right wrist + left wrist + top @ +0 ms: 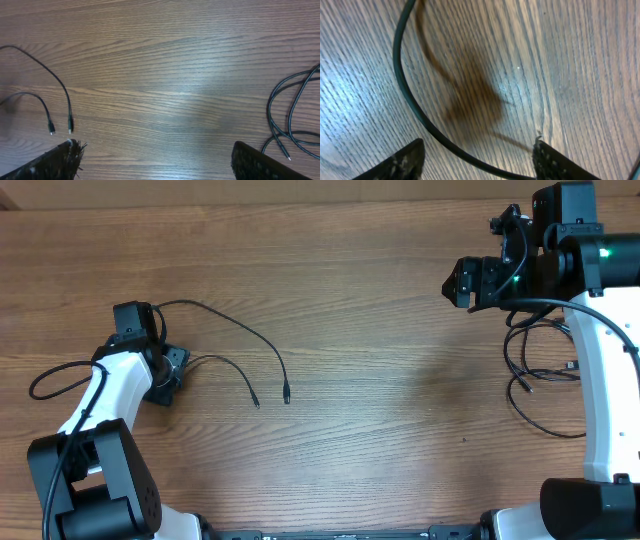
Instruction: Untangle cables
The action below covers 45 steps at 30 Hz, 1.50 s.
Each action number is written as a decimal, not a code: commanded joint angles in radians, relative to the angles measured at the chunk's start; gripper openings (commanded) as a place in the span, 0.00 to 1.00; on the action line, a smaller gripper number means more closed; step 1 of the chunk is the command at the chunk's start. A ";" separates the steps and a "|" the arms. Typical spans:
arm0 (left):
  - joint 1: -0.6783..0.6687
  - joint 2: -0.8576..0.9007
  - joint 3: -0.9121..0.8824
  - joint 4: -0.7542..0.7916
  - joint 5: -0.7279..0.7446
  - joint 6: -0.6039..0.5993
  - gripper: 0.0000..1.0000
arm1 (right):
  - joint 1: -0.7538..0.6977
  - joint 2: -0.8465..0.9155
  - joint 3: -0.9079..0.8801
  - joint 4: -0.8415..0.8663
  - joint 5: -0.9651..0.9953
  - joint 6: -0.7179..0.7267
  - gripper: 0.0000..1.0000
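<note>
One thin black cable lies bent at the left, its two plug ends side by side. My left gripper point(168, 377) is low over the table at its left part. In the left wrist view it point(477, 167) is open, and one cable point(406, 95) curves across the wood between its fingers. A looped bundle of cables point(535, 370) lies at the right. My right gripper point(462, 283) is raised at the back right, open and empty point(157, 160). Its view shows both ends of the left cable point(59, 82) and the bundle point(290, 112).
The cable loop point(45, 380) at the far left is the left arm's own. The white right arm link point(600, 380) stands next to the right bundle. Bare wood tabletop point(400, 380) lies between the left cable and the right bundle.
</note>
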 commanded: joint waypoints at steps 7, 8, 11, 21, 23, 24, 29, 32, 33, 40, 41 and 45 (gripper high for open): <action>0.001 0.003 -0.005 0.026 -0.037 0.034 0.39 | 0.003 -0.006 -0.004 0.001 0.009 -0.005 0.94; 0.001 0.003 -0.005 0.030 -0.037 0.047 0.36 | 0.003 -0.006 -0.004 0.001 0.009 -0.005 0.94; 0.001 0.003 -0.005 0.039 -0.037 0.081 0.32 | 0.003 -0.006 -0.004 0.001 0.009 -0.005 0.94; -0.025 0.002 0.071 0.121 0.237 0.314 0.04 | 0.003 -0.006 -0.004 0.001 0.009 -0.005 0.94; -0.073 0.002 0.151 0.107 0.310 0.417 0.04 | 0.003 -0.006 -0.004 0.001 0.009 -0.005 0.94; -0.100 0.002 0.187 0.096 0.332 0.458 0.04 | 0.003 -0.006 -0.004 0.001 0.009 -0.005 0.94; -0.284 0.002 0.365 0.033 0.417 0.650 0.04 | 0.003 -0.006 -0.004 0.001 0.009 -0.005 0.94; -0.416 0.002 0.443 0.010 0.434 0.721 0.04 | 0.003 -0.006 -0.004 0.001 0.009 -0.005 0.94; -0.455 0.002 0.459 0.006 0.433 0.735 0.04 | 0.003 -0.006 -0.004 0.001 0.010 -0.005 0.94; -0.663 0.001 0.507 -0.011 0.436 0.783 0.04 | 0.003 -0.006 -0.004 0.001 0.010 -0.005 0.94; -0.678 -0.003 0.507 -0.017 0.441 0.783 0.04 | 0.003 -0.006 -0.004 0.001 0.018 -0.005 0.94; -0.681 -0.024 0.508 -0.047 0.435 0.817 0.08 | 0.003 -0.006 -0.004 0.002 0.036 -0.005 0.94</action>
